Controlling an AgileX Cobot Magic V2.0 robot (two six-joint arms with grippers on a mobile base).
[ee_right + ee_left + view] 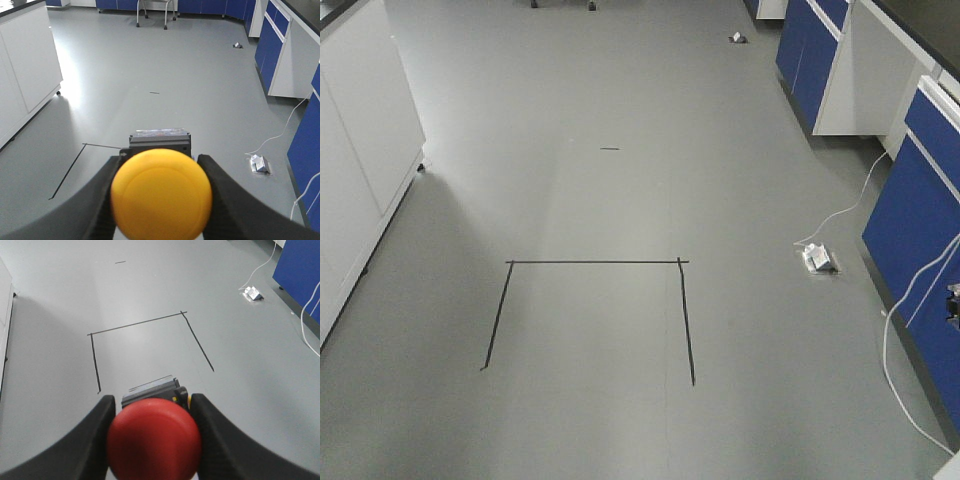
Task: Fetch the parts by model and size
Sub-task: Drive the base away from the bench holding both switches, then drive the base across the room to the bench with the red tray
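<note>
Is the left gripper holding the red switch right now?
Yes, held: the left gripper is shut on the red switch, both fingers against its cap.

The red switch (154, 437) and yellow switch (161, 194) have dark bases (160, 139) (grey floor (620, 200)).

One red push-button switch (154, 437), one yellow push-button switch (161, 194), one black tape outline (595, 262)

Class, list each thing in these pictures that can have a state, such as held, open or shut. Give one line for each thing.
Red button switch: gripped by the left gripper.
Yellow button switch: gripped by the right gripper.
Left gripper: shut on the red button switch.
Right gripper: shut on the yellow button switch.
Blue cupboard doors: shut.
</note>
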